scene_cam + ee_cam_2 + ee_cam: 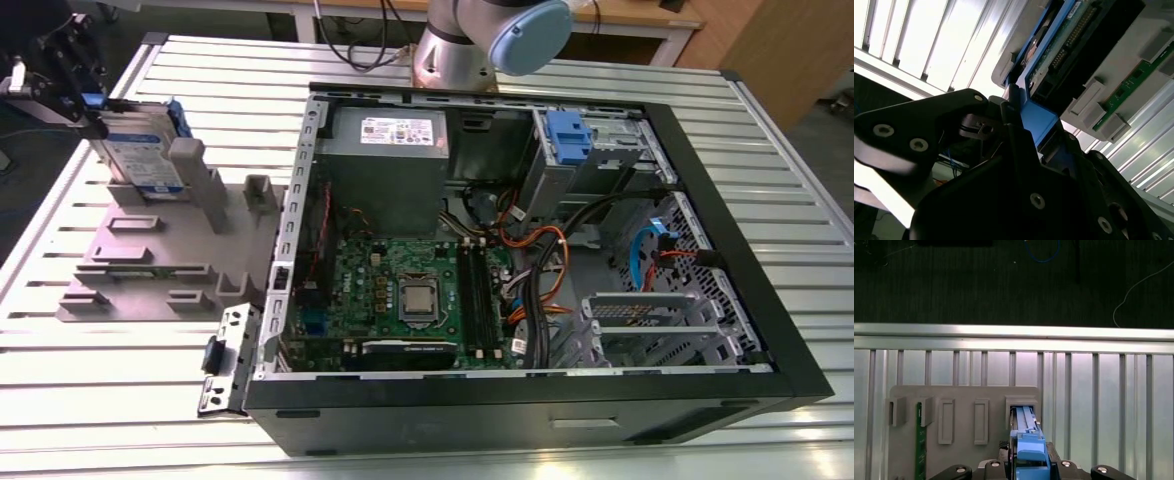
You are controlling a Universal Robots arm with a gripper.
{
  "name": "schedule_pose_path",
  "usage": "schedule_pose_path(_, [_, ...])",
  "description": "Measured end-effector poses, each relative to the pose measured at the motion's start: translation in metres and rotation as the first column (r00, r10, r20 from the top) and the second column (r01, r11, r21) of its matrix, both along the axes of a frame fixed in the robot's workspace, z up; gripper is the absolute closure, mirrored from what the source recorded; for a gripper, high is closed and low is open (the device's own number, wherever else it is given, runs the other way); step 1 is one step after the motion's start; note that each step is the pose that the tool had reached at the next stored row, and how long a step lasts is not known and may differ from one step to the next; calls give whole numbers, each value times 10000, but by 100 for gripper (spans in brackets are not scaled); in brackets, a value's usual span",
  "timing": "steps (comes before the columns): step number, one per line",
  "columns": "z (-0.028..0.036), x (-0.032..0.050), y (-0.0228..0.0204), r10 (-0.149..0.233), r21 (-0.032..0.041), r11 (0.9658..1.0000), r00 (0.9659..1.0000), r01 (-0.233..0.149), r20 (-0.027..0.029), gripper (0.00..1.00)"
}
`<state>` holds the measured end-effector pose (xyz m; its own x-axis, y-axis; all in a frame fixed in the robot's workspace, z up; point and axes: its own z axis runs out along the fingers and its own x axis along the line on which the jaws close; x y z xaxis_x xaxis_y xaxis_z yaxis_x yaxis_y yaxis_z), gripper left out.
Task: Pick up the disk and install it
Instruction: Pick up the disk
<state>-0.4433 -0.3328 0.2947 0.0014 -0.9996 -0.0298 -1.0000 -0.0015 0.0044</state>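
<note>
The disk, a silver-grey drive in a blue carrier, stands upright in a slot of the grey holder on the exterior view's left. My gripper sits at the disk's upper far end, shut on the carrier's blue end tab. In the first wrist view the blue tab of the disk lies between the fingers of my gripper, with the drive still in its slot. The second wrist view shows the disk from its circuit-board side, with my gripper closed on the blue edge.
An open black computer case lies on the slatted metal table, with a grey power-supply box, a motherboard and a drive bay holding a blue carrier. A green memory stick stands in the holder.
</note>
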Motion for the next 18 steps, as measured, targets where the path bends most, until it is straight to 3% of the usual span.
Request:
schedule_pose_path(11, [5,0,0,0,-2,10000,10000,0,-5,62])
schedule_pose_path(12, [5,-1,0,-1,-3,10000,10000,1,-6,56])
schedule_pose_path(18, [1,0,0,0,-2,10000,10000,0,-4,56])
